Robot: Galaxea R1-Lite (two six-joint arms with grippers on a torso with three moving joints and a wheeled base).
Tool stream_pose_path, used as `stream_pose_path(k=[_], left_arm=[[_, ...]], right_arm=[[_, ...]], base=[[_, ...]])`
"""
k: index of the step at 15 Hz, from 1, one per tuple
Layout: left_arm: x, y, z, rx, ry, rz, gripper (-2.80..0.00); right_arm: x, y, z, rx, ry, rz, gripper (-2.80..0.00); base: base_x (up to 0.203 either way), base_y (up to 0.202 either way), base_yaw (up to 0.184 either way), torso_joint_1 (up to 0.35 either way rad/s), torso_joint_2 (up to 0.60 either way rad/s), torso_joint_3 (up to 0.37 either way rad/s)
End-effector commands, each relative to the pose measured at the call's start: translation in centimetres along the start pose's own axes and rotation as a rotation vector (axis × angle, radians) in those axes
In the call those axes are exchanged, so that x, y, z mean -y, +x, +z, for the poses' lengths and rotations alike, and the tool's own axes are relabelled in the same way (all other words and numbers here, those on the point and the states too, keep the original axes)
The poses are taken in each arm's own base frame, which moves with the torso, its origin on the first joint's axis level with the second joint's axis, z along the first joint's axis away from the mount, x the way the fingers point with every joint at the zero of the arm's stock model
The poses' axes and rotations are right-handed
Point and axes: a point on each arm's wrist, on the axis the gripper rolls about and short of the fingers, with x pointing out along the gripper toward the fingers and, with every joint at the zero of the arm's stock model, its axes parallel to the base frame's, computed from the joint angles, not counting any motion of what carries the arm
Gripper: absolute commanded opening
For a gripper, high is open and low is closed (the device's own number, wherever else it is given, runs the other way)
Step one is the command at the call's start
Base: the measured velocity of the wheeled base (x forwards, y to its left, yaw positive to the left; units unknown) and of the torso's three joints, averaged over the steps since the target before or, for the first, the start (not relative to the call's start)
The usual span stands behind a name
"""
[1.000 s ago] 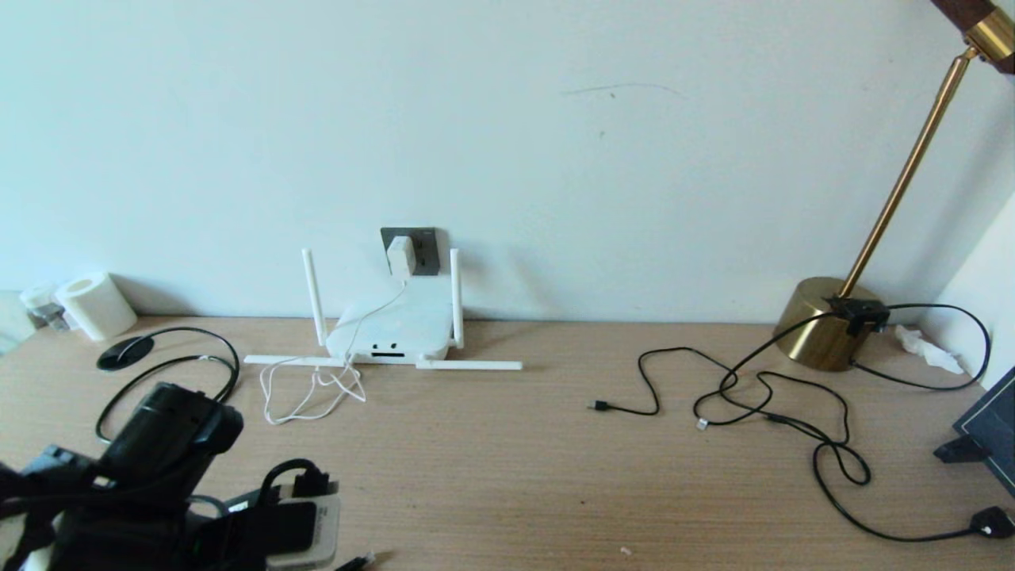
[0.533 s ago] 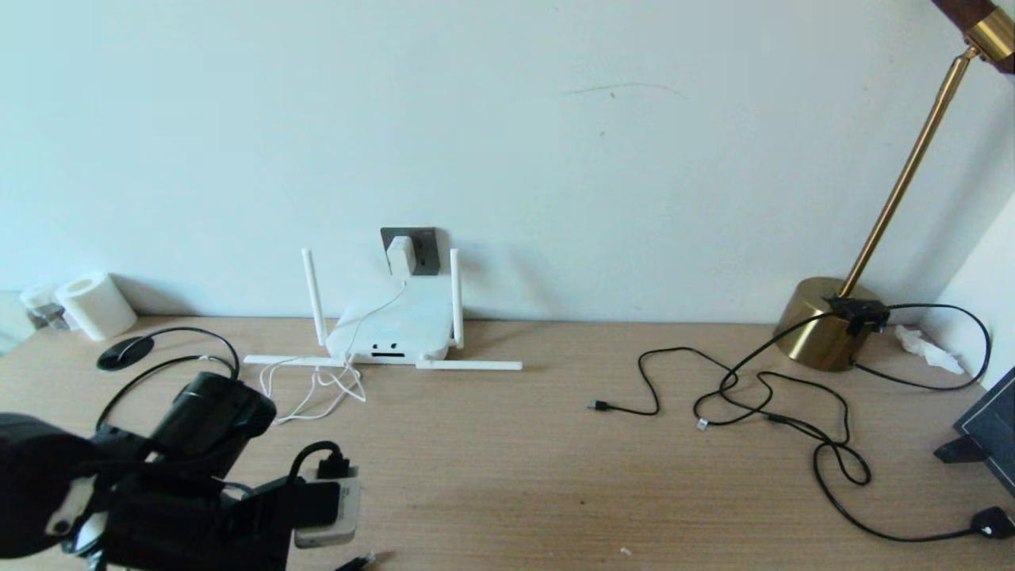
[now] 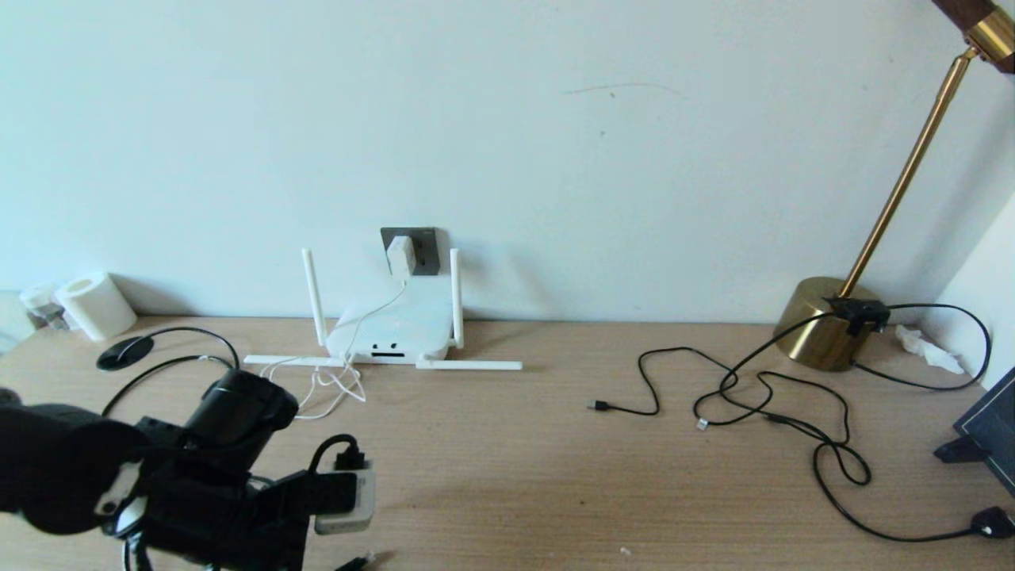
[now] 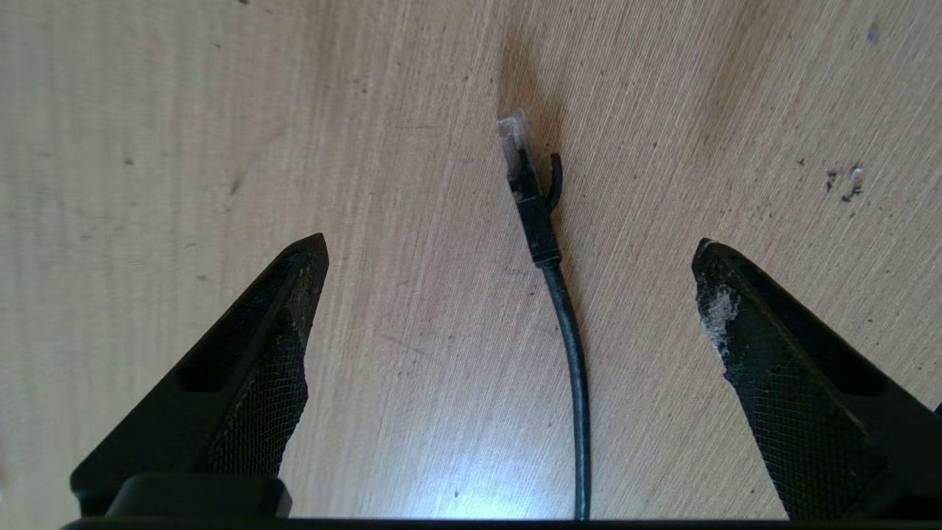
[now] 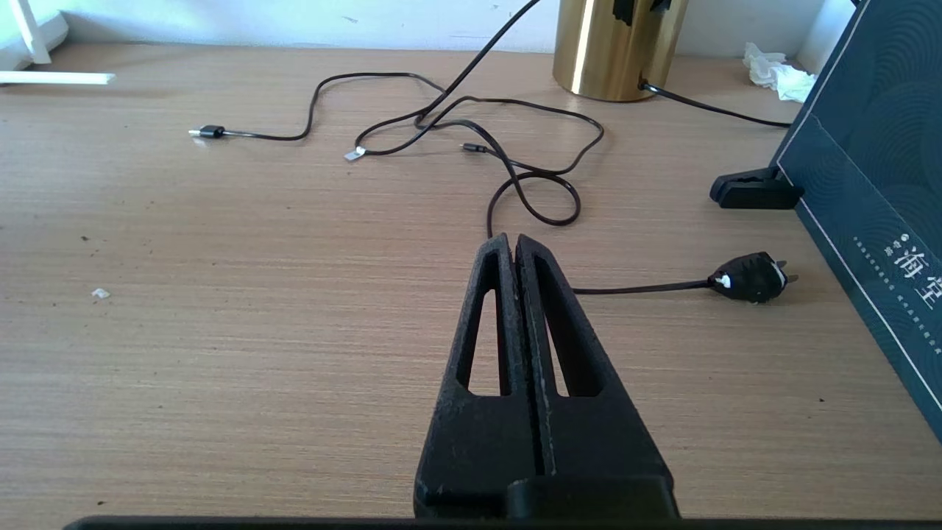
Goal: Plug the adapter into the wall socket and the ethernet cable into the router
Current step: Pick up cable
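The white adapter (image 3: 400, 254) sits in the dark grey wall socket (image 3: 424, 247), and its thin white cord trails down over the router (image 3: 388, 327) onto the table. The router stands against the wall, two antennas up and two lying flat. The ethernet cable (image 4: 572, 353) lies on the wood with its black connector (image 4: 528, 184) pointing away; its tip (image 3: 358, 562) shows at the front edge in the head view. My left gripper (image 4: 508, 246) hangs open above it, one finger on each side, touching nothing. My right gripper (image 5: 513, 239) is shut and empty, held level well above table height.
Thin black cords with small plugs (image 3: 714, 396) sprawl at the right, beside a brass lamp base (image 3: 825, 321), a black plug (image 3: 991, 522) and a dark blue box (image 3: 991, 428). A white roll (image 3: 95, 305) and a black disc with a looping cord (image 3: 123, 353) sit far left.
My left arm has moved right and further over the table, toward the ethernet cable's end. Nothing else has moved.
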Motion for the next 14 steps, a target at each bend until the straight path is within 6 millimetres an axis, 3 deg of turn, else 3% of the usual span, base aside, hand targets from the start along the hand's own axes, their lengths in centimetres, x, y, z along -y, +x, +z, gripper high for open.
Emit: stream_pose_path(k=[1,14], left_arm=[[-0.1,0.6,-0.1,-0.010,0.002,-0.022,0.00],[-0.4,1.8,-0.2,-0.022,-0.025,-0.036,0.00]], right_arm=[[0.0,0.0,0.0,0.001,0.000,0.000,-2.80],[0.0,0.0,0.0,0.001,0.000,0.000,-2.80]], base=[[0.000,0.000,0.000,0.000,0.00,0.000],[0.000,0.000,0.000,0.000,0.00,0.000]])
